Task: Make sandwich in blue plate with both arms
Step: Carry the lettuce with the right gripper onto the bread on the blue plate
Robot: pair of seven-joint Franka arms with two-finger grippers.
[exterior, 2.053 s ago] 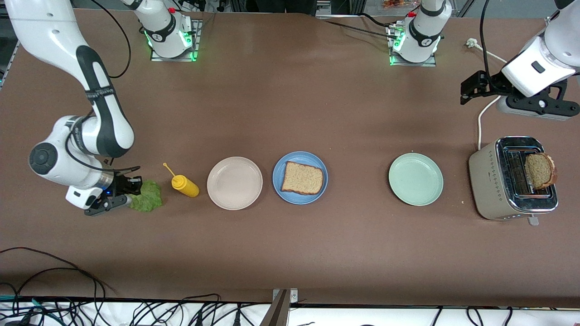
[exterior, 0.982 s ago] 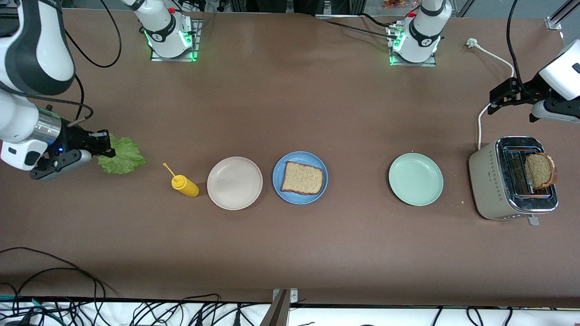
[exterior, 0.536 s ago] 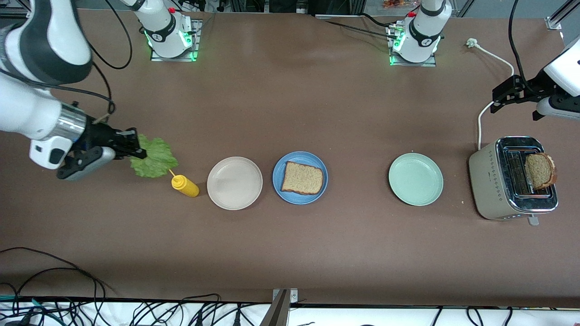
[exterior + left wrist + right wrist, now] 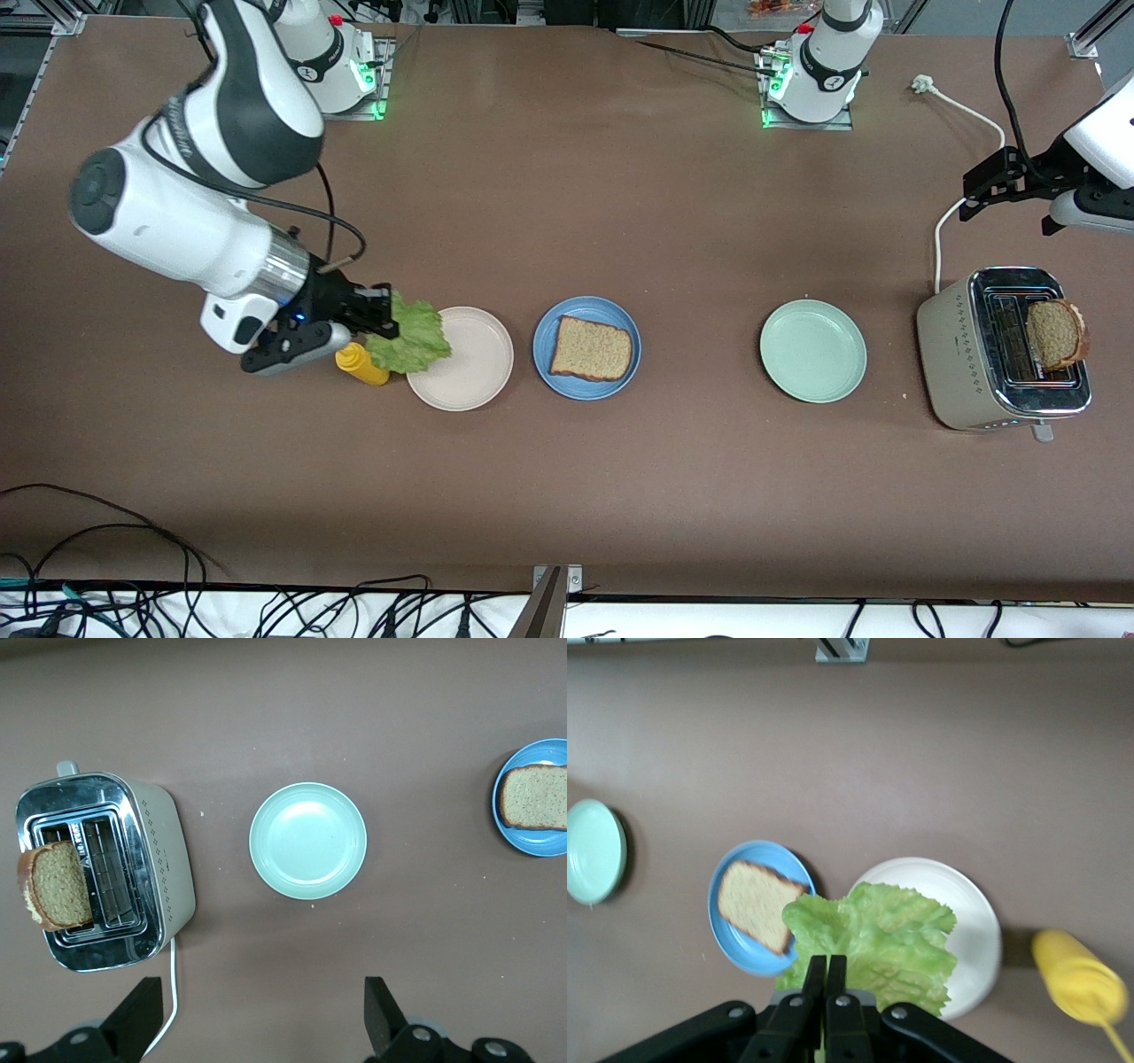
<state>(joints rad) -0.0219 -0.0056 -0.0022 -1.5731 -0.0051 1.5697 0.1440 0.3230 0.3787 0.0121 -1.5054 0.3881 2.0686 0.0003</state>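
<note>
Carried along from the right arm's end of the desk (image 4: 567,496), the lettuce leaf (image 4: 409,337) now hangs over the rim of the beige-white plate (image 4: 474,372) and the yellow mustard bottle (image 4: 361,363), pinched at one edge by the right end effector (image 4: 379,321), whose fingers are pressed tightly together on it in the right wrist view. It looks light, limp and crinkly, so it will probably droop and flutter from that single edge grip; holding it near the stalk edge, as now, leaves the broad part free to drape flat.

One bread slice (image 4: 592,348) already lies in the blue plate (image 4: 549,372), which sits between the beige-white plate and the pale green plate (image 4: 812,351). That slice is the likely target: the leaf has still to cross the beige-white plate to reach it.

A second bread slice (image 4: 1056,334) stands up out of the toaster (image 4: 961,354) at the left arm's end of the desk. It seems light, fairly stiff and crumbly, best taken by its raised crust edge. The left end effector (image 4: 257,1019) waits over the desk high above the toaster's cord, fingers spread wide and empty.
</note>
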